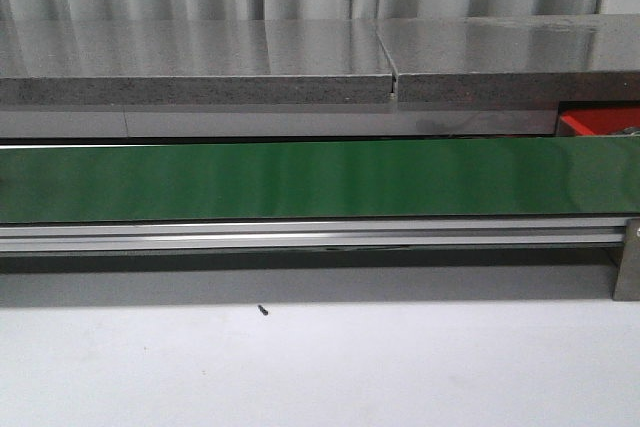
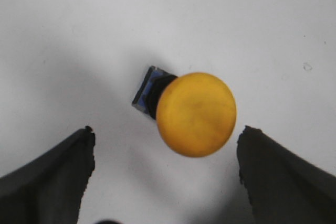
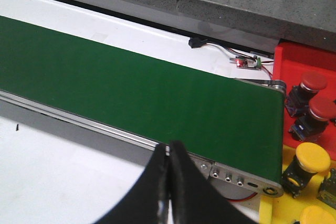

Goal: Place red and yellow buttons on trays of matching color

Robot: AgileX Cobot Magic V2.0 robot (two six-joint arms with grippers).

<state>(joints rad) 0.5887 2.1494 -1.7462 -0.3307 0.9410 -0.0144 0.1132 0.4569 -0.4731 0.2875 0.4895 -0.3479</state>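
In the left wrist view a yellow button (image 2: 196, 114) with a dark blue base lies tilted on the white table. My left gripper (image 2: 167, 148) is open, one finger on each side of the button, not touching it. In the right wrist view my right gripper (image 3: 169, 153) is shut and empty above the white table by the conveyor's rail. A red tray (image 3: 302, 61) holds two red buttons (image 3: 313, 82). A yellow tray (image 3: 294, 208) holds yellow buttons (image 3: 310, 158). The red tray's corner shows in the front view (image 1: 600, 123). Neither gripper shows in the front view.
A green conveyor belt (image 1: 300, 179) with a metal rail (image 1: 300, 237) runs across the table in front of a grey stone ledge (image 1: 200, 77). A small circuit board with wires (image 3: 251, 62) lies behind the belt's end. A small dark screw (image 1: 263, 310) lies on the white table.
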